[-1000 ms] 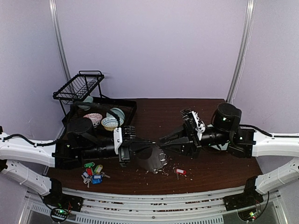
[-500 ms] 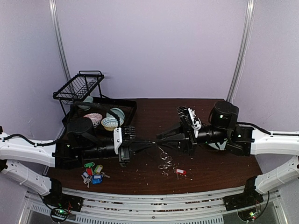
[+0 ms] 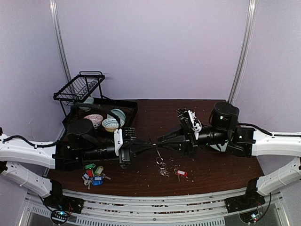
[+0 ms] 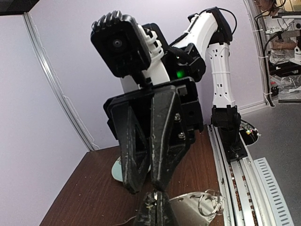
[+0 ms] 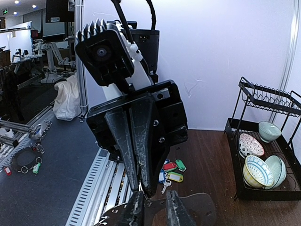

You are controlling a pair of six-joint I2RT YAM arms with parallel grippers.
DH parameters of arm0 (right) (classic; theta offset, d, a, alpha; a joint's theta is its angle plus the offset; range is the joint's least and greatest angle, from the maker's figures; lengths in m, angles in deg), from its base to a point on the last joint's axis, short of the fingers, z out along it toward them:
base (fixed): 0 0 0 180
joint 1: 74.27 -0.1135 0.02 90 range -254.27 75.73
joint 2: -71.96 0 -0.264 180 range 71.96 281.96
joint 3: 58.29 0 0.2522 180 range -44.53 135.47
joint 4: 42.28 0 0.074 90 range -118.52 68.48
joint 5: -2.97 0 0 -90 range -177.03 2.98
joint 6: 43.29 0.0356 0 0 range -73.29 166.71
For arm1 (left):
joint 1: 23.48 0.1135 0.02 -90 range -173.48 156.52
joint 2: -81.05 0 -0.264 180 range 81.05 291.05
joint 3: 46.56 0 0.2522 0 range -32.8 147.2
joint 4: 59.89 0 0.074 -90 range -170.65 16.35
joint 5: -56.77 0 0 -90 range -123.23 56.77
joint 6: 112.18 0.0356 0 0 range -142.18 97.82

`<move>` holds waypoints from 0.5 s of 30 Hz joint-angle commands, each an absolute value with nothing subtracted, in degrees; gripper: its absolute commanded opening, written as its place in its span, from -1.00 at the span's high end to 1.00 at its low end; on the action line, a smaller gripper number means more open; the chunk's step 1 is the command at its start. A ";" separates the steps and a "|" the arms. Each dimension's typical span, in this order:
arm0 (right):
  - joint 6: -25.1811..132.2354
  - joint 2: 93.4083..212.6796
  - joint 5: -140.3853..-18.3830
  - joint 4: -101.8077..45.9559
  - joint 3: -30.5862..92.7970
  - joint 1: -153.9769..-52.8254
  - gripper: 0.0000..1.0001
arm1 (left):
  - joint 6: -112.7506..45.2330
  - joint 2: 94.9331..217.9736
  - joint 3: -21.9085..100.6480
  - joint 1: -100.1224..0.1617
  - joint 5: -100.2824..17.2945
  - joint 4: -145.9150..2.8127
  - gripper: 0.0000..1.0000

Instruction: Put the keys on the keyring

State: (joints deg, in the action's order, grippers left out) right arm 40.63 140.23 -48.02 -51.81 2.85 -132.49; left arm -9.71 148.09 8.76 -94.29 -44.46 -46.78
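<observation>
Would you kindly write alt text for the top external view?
Above a dark wooden table, the left gripper and right gripper meet tip to tip at the keyring, its wire rings dangling. Most keys lie heaped at the near left.

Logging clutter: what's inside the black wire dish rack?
The black wire dish rack's lower tray holds four ceramic bowls: pale teal, red-patterned, blue-patterned, second teal. The left arm hides its front corner from above.

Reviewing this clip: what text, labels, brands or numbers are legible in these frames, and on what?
No text can be read in any view.
Tags on the keys: too small to tell whether they bear writing.
Green sign in the room behind, right wrist view: too small and blurred to read.
</observation>
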 commanded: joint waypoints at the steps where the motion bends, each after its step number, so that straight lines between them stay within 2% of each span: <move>1: 40.15 141.42 -48.99 -52.02 3.54 -133.12 0.65 | -9.65 146.55 8.95 -94.14 -43.95 -41.70 1.00; 9: 39.32 141.65 -48.86 -51.55 3.29 -133.42 0.73 | -10.07 146.35 8.76 -94.14 -43.10 -41.45 1.00; 15: 39.04 141.92 -48.35 -51.47 3.20 -134.19 0.67 | -10.07 146.35 8.94 -94.14 -41.76 -41.82 1.00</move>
